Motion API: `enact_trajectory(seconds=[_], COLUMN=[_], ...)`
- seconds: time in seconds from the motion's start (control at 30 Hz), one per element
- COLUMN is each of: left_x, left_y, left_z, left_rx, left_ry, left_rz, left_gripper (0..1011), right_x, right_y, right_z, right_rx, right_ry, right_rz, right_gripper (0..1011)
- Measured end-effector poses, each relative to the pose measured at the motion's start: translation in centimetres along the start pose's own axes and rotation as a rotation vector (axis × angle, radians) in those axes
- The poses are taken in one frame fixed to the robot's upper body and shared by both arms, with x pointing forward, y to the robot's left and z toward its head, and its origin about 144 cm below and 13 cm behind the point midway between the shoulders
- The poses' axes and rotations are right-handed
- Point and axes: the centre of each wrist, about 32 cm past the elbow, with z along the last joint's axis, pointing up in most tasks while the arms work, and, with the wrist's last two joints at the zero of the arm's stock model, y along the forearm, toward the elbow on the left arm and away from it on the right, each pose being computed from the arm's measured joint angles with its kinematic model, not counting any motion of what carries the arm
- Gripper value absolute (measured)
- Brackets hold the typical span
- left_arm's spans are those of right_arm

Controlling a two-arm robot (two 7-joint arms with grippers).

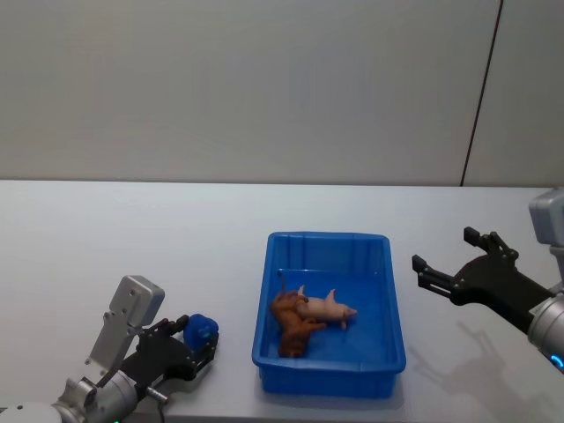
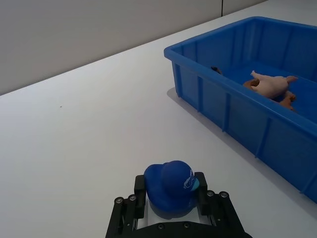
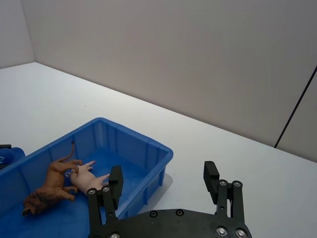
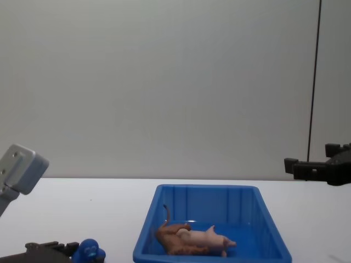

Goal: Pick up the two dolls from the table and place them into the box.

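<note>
Plain white desk (image 1: 106, 238) against a bare grey wall (image 1: 247, 88), blue box (image 1: 388, 291) holding the pig (image 1: 326, 308) lying against the lion (image 1: 291, 326), left gripper (image 2: 171, 201) beside the box with fingers clenched on a small blue figure (image 2: 171, 186), right gripper (image 1: 451, 262) raised beyond the box's other side, fingers spread and empty

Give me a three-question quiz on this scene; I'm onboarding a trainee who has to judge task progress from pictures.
1. True or false: the pig and the lion both lie in the box.
2. What sits between the left gripper's fingers?
A. pig
B. blue figure
C. nothing
3. How does the right gripper stand, and where?

Key
1. True; they lie touching.
2. B
3. Open and empty, above the table, right of the box.
</note>
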Motion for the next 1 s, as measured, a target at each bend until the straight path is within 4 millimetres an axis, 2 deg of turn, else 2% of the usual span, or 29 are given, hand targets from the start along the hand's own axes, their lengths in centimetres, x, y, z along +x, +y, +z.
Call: enact_trajectory(seconds=[0.23,0.47,0.7,1.0], left_x=[0.1,0.2,0.1,-0.7], left_y=[0.0,0.0,-0.3,-1.7], left_z=[0.2,1.5,4.0,7.1], left_rx=[-0.004,-0.036,-0.098,-0.183], left_ry=[-0.012,-0.05,-0.107,-0.169], left_rz=[0.005,0.02,0.02,-0.031], left_gripper=[547,499,461,402], right_x=[0.0,0.0,0.0,0.0], right_y=[0.0,0.0,0.0,0.0], right_z=[0.0,0.0,0.0,0.0], right_rx=[0.0,0.0,0.0,0.0], right_ry=[0.0,0.0,0.0,0.0], right_rz=[0.0,0.0,0.0,0.0], right_gripper=[1001,1001,1001,1001])
